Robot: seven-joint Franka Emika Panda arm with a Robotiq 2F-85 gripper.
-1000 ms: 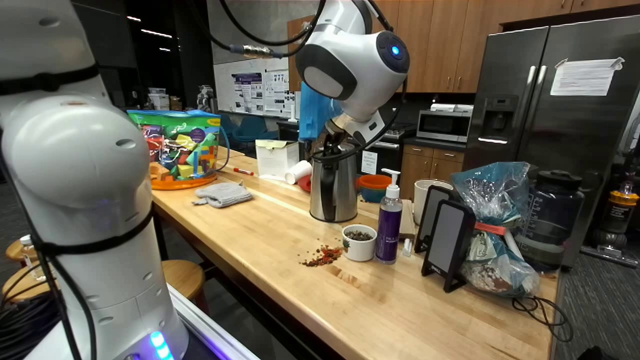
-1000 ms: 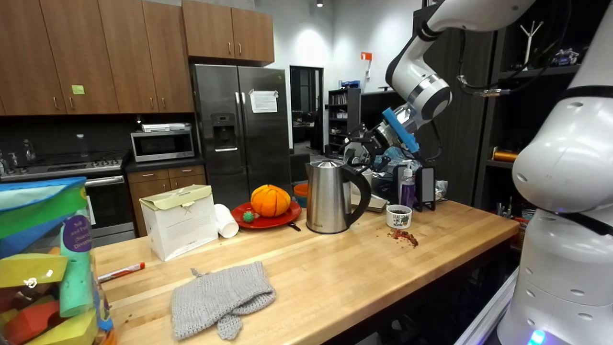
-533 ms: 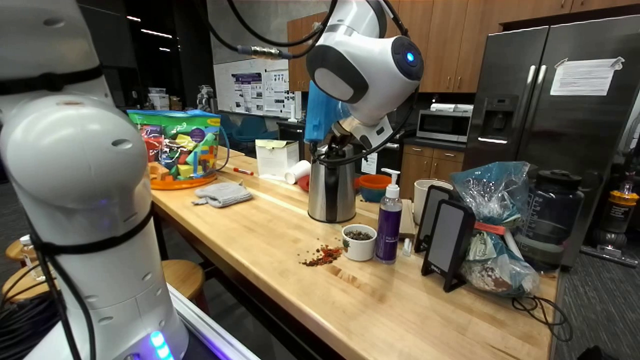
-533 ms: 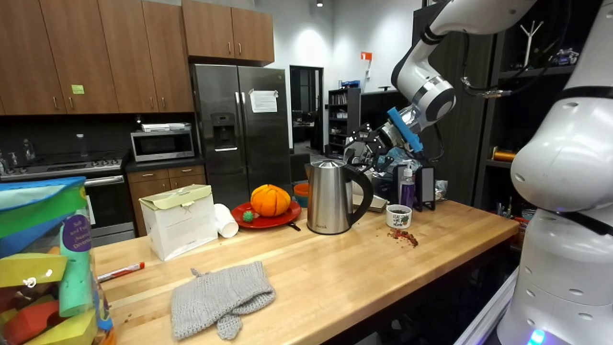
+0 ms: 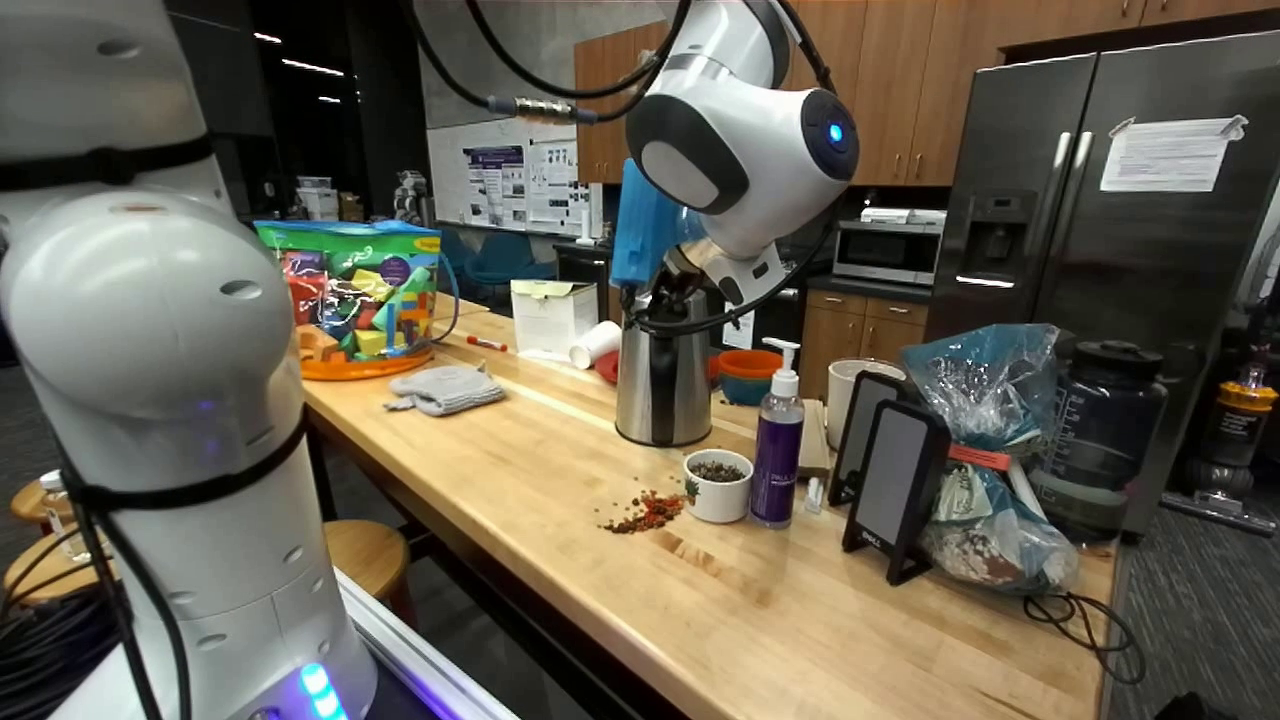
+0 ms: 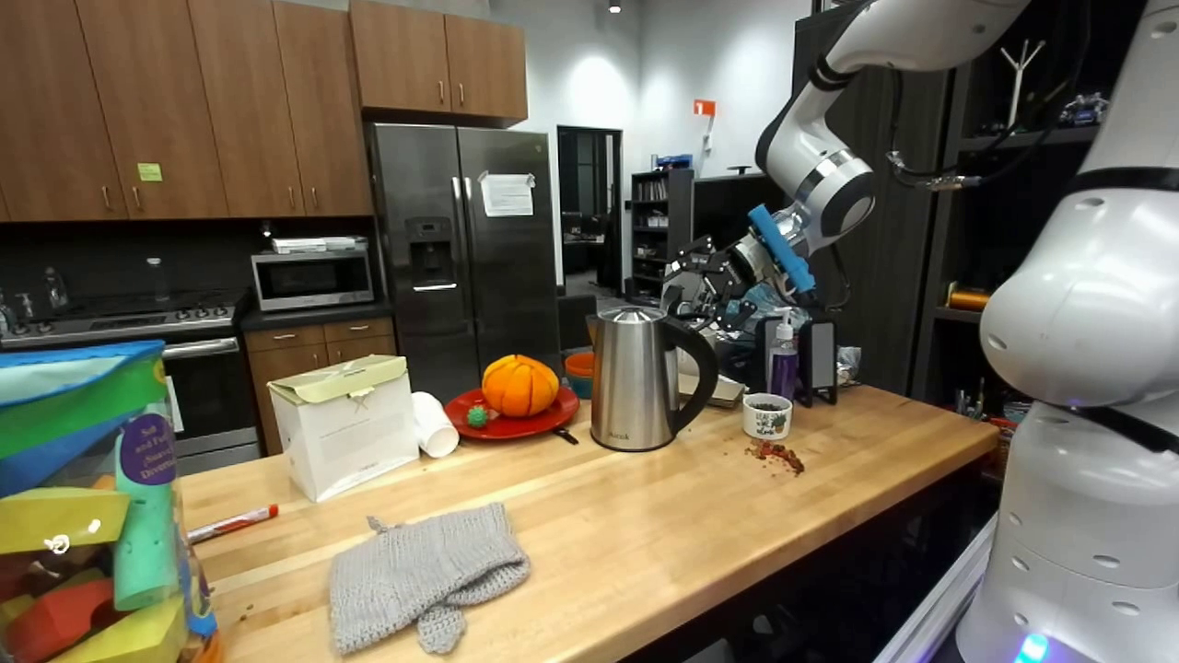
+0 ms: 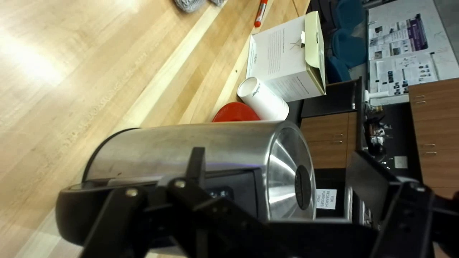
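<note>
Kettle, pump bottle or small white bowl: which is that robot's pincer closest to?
The stainless-steel kettle: the pincer is right by its black handle, while the purple pump bottle and small white bowl stand farther off.

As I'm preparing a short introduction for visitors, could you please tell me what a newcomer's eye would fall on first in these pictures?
Probably the shiny steel kettle, upright on the wooden table, with the robot's open hand close by its black handle. Next might come the bright orange pumpkin on a red plate, left of the kettle in an exterior view, and the bag of colourful blocks at that view's left edge.
</note>
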